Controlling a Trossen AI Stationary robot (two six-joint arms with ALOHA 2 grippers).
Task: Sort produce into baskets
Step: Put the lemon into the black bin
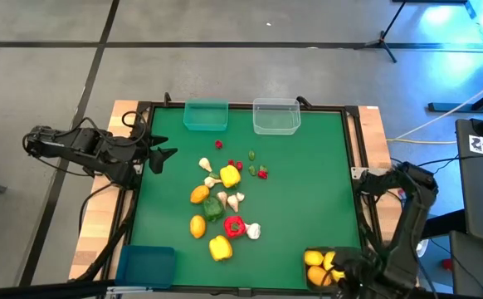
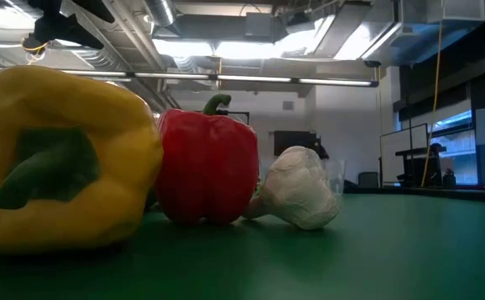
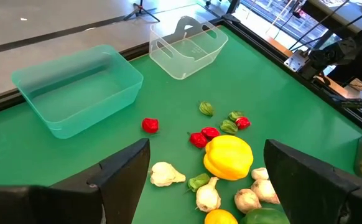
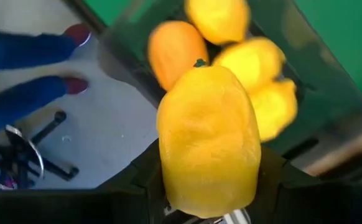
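The right pincer (image 4: 209,186) clamps a lemon above the dark grey bin (image 1: 312,253) holding yellow produce, poised for release. The left pincer (image 3: 203,180), spread and empty, hovers over the counter (image 1: 308,183).

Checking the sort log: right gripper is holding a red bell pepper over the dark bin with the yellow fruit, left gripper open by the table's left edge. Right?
Not red: the right gripper grips a lemon, as the right wrist view shows. It does hang over the dark bin of yellow fruit, and the left gripper is open by the table's left edge.
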